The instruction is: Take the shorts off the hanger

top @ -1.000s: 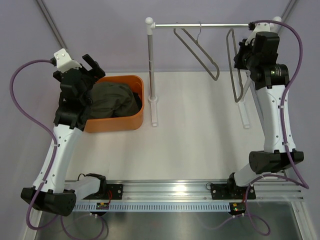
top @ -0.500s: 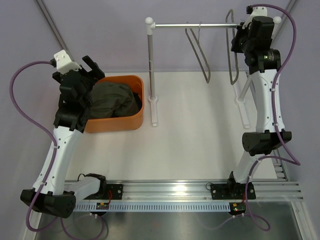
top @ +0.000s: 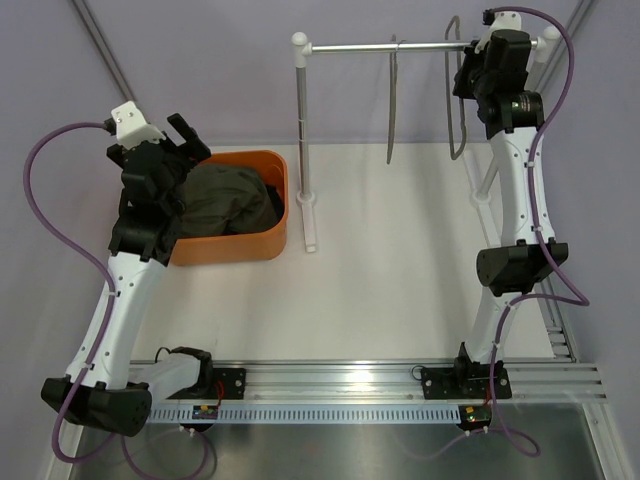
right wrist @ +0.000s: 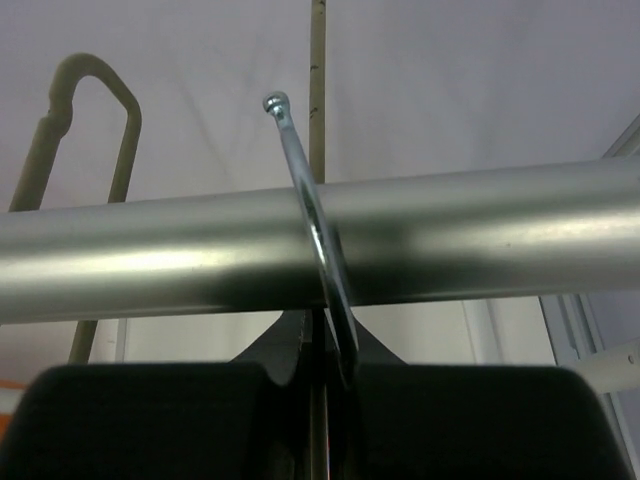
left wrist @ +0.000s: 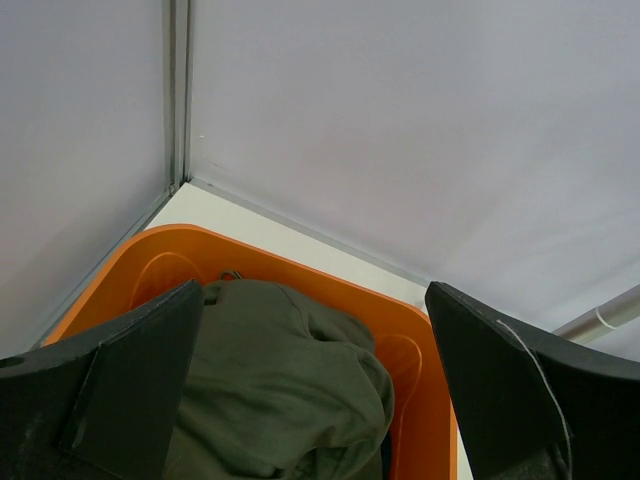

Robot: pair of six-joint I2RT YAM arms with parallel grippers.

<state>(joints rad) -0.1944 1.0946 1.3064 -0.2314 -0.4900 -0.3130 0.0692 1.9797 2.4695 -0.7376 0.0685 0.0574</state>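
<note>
Right claw (right wrist: 318, 372) clenched on a hanger's hook (right wrist: 305, 190) at the rail (right wrist: 520, 225)
Left claw (top: 188, 138) gapes wide above the olive shorts (top: 225, 195) heaped in the orange bin (top: 278, 170)

Top external: high behind arm bases (top: 95, 398), facing down.
Left wrist: close over orange plastic tub (left wrist: 330, 290).
Right wrist: tight against silver metal rail (right wrist: 150, 260).
Shared with top: both.

The left arm (top: 125, 290) leans forward, its pincer (top: 188, 138) spread wide; the right arm (top: 520, 200) stretches far and upright, its pincer (top: 466, 78) pinched shut.
</note>
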